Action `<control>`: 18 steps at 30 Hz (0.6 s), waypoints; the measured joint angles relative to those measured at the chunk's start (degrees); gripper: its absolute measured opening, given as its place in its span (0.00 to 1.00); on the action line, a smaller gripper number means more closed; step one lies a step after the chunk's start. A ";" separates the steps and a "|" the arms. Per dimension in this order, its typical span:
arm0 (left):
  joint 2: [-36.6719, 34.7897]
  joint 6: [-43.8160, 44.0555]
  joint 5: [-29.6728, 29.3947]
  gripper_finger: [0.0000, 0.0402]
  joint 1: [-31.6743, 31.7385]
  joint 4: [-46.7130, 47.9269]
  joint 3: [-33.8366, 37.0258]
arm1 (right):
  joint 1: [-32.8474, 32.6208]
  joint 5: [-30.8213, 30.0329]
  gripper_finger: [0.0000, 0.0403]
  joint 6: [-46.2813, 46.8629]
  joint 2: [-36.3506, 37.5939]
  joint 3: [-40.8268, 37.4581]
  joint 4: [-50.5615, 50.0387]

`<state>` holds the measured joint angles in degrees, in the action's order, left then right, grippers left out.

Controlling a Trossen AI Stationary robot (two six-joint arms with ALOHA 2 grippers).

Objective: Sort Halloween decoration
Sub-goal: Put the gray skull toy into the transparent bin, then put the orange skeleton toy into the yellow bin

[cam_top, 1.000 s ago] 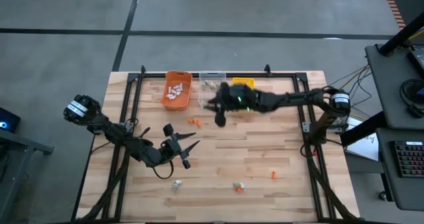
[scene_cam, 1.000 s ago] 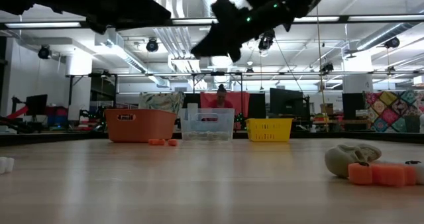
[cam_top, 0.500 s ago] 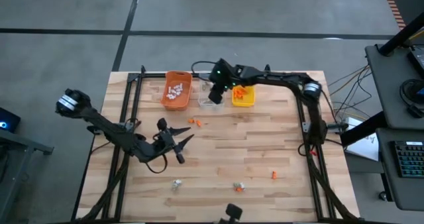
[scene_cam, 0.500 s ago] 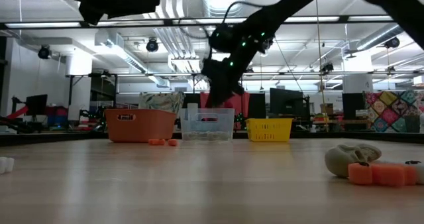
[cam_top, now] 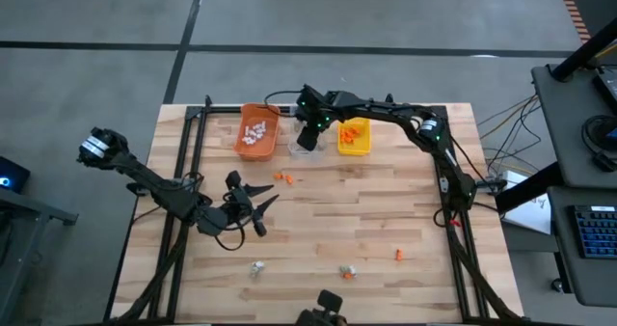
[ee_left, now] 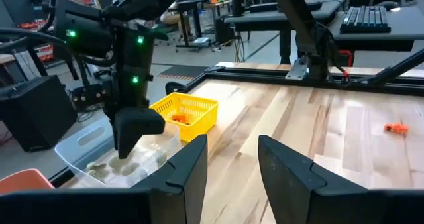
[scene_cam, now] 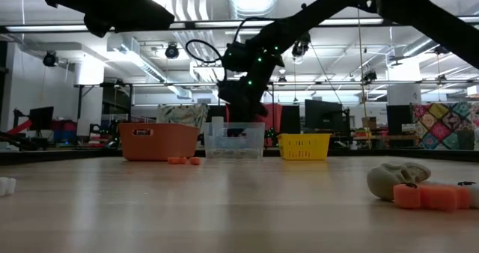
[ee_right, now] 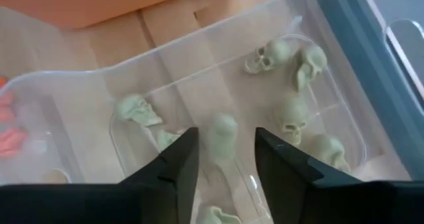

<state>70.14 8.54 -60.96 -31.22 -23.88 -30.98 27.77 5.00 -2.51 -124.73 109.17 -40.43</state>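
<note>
My right gripper (ee_right: 225,134) hangs open over the clear bin (cam_top: 308,139), fingers pointing down into it; it also shows in the high view (cam_top: 308,133) and the low view (scene_cam: 238,112). Several grey-tan skulls (ee_right: 291,128) lie on the bin's floor, one (ee_right: 223,132) just beyond the fingertips. My left gripper (cam_top: 267,215) is open above the table's left middle, holding nothing. Loose orange trinkets (cam_top: 281,176) lie in front of the bins; others (cam_top: 347,271), (cam_top: 398,255) and a pale one (cam_top: 256,266) lie near the near edge.
The orange bin (cam_top: 257,131) holds white trinkets and the yellow bin (cam_top: 353,136) holds orange ones; both flank the clear bin at the far edge. In the low view a grey skull (scene_cam: 397,180) and an orange piece (scene_cam: 434,197) lie close by. A black frame (cam_top: 446,186) borders the table.
My right gripper has moved from above the table in front of the bins toward the far edge and down, and now hangs over the clear bin. My left arm has drawn back slightly toward the table's left edge.
</note>
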 joint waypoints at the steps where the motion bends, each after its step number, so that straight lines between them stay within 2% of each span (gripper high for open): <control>1: 0.14 0.02 -0.01 0.29 0.00 -0.02 0.00 | 0.00 0.00 0.35 0.00 0.00 0.20 -0.14; 8: 0.32 2.73 0.01 0.29 0.00 1.05 0.00 | -0.11 0.02 0.42 2.13 2.32 0.39 -0.76; 14: -0.96 7.04 0.01 0.29 0.00 2.97 0.00 | -2.37 0.01 0.40 1.61 5.78 0.33 -3.47; 18: -3.46 11.90 0.03 0.29 0.00 8.32 0.00 | -5.35 0.02 0.37 0.25 8.03 0.13 -4.29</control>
<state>66.68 20.44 -60.93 -31.22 -15.56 -30.98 22.42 5.02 -2.26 -116.70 109.30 -44.72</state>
